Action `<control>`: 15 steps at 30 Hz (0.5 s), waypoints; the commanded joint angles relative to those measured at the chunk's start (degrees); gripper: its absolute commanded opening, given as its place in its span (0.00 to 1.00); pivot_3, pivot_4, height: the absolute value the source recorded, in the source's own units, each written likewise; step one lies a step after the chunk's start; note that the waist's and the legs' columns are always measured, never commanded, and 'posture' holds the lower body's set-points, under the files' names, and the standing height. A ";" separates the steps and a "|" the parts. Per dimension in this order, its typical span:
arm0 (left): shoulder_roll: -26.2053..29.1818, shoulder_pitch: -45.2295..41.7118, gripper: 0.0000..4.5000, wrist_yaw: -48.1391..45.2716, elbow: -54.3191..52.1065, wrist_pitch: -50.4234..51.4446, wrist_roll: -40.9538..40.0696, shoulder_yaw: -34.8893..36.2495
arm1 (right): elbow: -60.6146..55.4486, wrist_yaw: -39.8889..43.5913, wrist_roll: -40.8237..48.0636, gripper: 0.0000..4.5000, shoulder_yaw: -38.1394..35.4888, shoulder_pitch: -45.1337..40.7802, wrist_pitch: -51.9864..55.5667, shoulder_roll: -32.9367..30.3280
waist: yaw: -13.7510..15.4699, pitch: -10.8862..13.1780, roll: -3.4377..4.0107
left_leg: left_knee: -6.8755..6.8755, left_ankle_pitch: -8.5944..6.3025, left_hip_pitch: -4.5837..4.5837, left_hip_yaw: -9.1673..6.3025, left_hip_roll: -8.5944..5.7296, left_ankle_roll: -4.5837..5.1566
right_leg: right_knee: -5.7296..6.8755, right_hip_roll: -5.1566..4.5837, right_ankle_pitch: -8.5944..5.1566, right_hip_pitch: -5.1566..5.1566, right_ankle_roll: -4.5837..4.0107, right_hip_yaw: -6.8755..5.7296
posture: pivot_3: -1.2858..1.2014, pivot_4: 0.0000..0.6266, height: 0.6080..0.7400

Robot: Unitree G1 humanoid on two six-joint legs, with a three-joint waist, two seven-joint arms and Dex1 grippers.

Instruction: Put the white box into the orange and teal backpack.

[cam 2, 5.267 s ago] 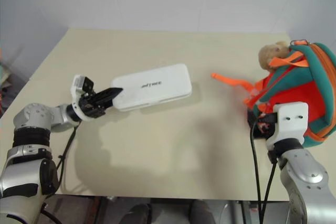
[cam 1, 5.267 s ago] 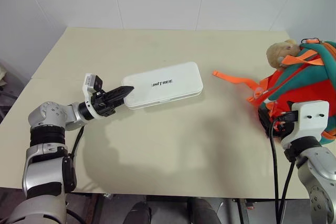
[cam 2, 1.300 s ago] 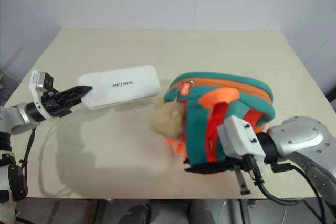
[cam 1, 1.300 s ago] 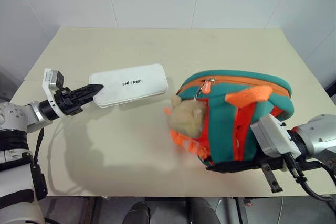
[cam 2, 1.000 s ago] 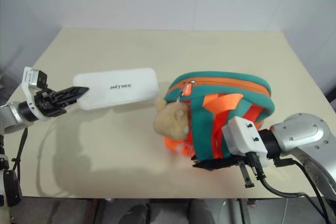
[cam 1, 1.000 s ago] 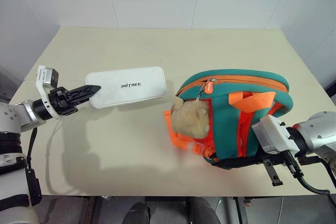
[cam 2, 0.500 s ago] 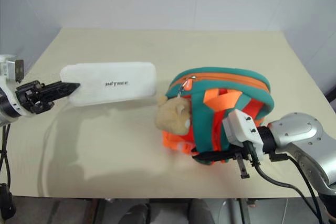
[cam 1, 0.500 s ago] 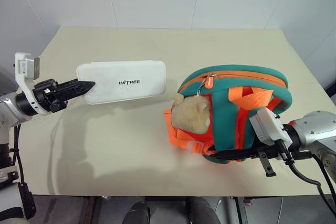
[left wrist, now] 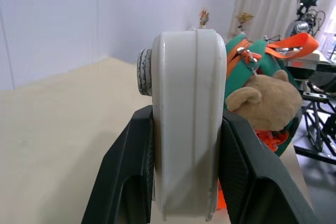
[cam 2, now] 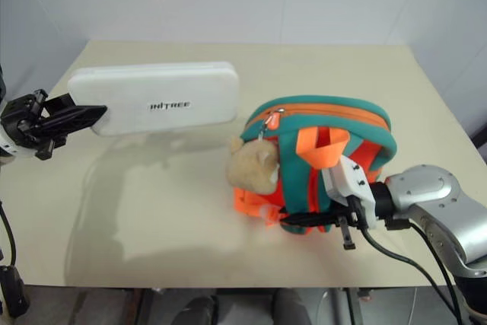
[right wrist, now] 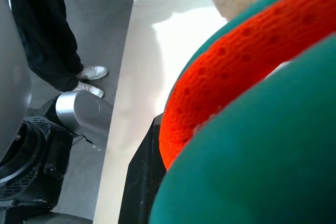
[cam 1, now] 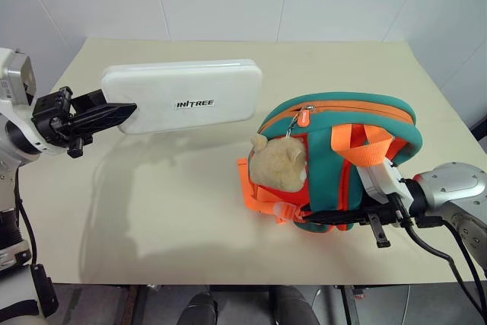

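The left gripper (cam 1: 114,116) is clamping one short end of the white box (cam 1: 183,95), holding it clear above the table (cam 1: 152,203) with its dark "UNITREE" lettering facing the robot. Just beside it, the orange and teal backpack (cam 1: 335,161) is standing on the table, plush toy (cam 1: 278,164) in front, while the right gripper (cam 1: 346,217) is pinching its lower edge.

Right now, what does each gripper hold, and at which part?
Left gripper: white box, by one short end. Right gripper: orange and teal backpack, low on its strap side.
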 commanded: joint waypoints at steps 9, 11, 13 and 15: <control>1.71 -0.17 0.29 -4.28 -6.00 -2.04 -1.95 -2.76 | 0.22 -0.75 -1.54 0.15 0.19 -0.90 -1.15 1.66 | 0.01 0.00 0.00 | 0.04 0.00 0.01 0.00 0.00 0.01 | 0.04 0.01 0.00 0.01 0.00 0.01 | 0.52 0.24 1.00; 1.80 -0.91 0.29 -5.12 -4.94 -3.83 -0.27 -4.36 | 0.18 -0.84 -1.71 0.15 0.23 -0.99 -1.18 2.09 | 0.04 0.00 0.00 | 0.04 0.00 0.01 0.00 0.01 0.01 | 0.04 0.02 0.00 0.01 0.00 0.01 | 0.52 0.24 1.00; 1.72 -1.87 0.29 -5.62 -3.95 -5.16 0.77 -5.74 | 0.14 -0.70 -1.86 0.15 0.20 -0.96 -1.28 2.36 | 0.08 0.00 0.00 | 0.04 0.00 0.01 0.00 0.00 0.01 | 0.05 0.02 0.00 0.02 0.00 0.00 | 0.52 0.24 1.00; 1.72 -2.78 0.29 -6.15 -3.25 -6.06 1.51 -7.07 | 0.07 -0.46 -1.98 0.15 0.19 -0.92 -1.35 2.52 | 0.09 0.00 0.00 | 0.06 0.00 0.02 0.00 0.00 0.01 | 0.04 0.01 0.00 0.04 0.00 0.00 | 0.52 0.24 1.00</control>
